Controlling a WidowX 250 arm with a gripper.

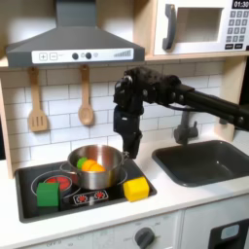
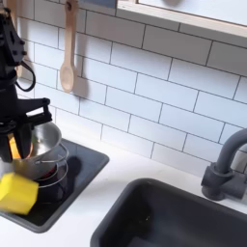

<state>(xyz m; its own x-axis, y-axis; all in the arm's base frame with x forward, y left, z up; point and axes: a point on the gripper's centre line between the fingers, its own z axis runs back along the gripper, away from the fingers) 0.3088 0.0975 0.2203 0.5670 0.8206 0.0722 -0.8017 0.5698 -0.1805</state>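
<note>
My gripper [image 1: 125,149] hangs nearly closed and holds nothing, just above the right rim of a silver pot [image 1: 96,166] on the black stovetop [image 1: 68,197]. An orange item [image 1: 91,166] lies inside the pot. A yellow block [image 1: 135,189] rests free on the stove's front right corner, below the gripper and a little to the first exterior view's right. In the second exterior view the gripper [image 2: 19,143] stands over the pot [image 2: 45,147], with the yellow block [image 2: 17,191] in front of it on the stove. A green block [image 1: 47,195] sits at the stove's front left.
A wooden spatula [image 1: 37,103] and wooden spoon [image 1: 86,98] hang on the tiled wall under the range hood [image 1: 73,44]. The dark sink [image 1: 206,161] and faucet [image 1: 183,127] lie to the first exterior view's right. A microwave [image 1: 200,27] sits above.
</note>
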